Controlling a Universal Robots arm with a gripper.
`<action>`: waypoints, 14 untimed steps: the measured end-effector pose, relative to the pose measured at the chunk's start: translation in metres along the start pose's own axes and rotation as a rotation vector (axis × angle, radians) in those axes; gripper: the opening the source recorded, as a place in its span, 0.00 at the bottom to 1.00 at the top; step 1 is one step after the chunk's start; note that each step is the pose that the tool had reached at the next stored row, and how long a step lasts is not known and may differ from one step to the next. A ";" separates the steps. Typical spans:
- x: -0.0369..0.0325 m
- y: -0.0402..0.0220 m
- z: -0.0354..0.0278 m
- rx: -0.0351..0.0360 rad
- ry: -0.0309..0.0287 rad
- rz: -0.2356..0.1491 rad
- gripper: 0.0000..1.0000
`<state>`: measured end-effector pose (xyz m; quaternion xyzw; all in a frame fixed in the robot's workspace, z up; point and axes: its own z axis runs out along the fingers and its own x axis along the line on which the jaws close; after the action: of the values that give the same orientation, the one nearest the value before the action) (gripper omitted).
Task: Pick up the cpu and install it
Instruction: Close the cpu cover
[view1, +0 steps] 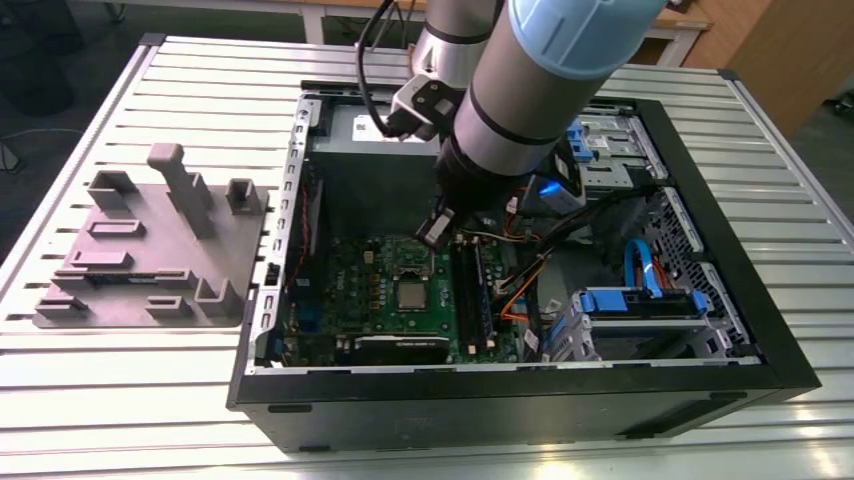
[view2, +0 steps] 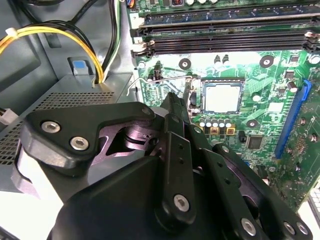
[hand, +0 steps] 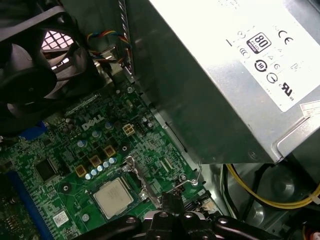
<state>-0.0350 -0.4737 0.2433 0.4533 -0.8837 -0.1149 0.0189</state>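
Note:
The cpu (view1: 411, 294) lies flat in the socket of the green motherboard (view1: 354, 290), its silvery top showing in both wrist views (view2: 222, 97) (hand: 113, 197). My gripper (view1: 438, 232) reaches down into the open computer case (view1: 534, 400), just beside the socket. Its black fingers come together at the tip (view2: 186, 97) (hand: 170, 200) next to the thin wire socket lever (view2: 150, 82), a short way from the cpu's edge. The fingers look shut, with nothing visible between them.
A grey power supply box (hand: 225, 75) with yellow cables (view2: 50, 35) stands close beside the gripper. A black fan (hand: 30, 75) and memory slots (view2: 225, 35) flank the socket. On the table at the exterior view's left sits a grey parts fixture (view1: 147, 250).

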 end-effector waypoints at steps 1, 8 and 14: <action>0.0003 -0.0002 -0.0001 0.0000 0.0000 0.000 0.11; 0.0027 -0.0015 -0.0005 -0.0001 0.0000 0.000 0.11; 0.0044 -0.0025 -0.0009 0.0000 0.0000 0.000 0.11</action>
<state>-0.0355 -0.4788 0.2433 0.4533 -0.8837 -0.1149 0.0189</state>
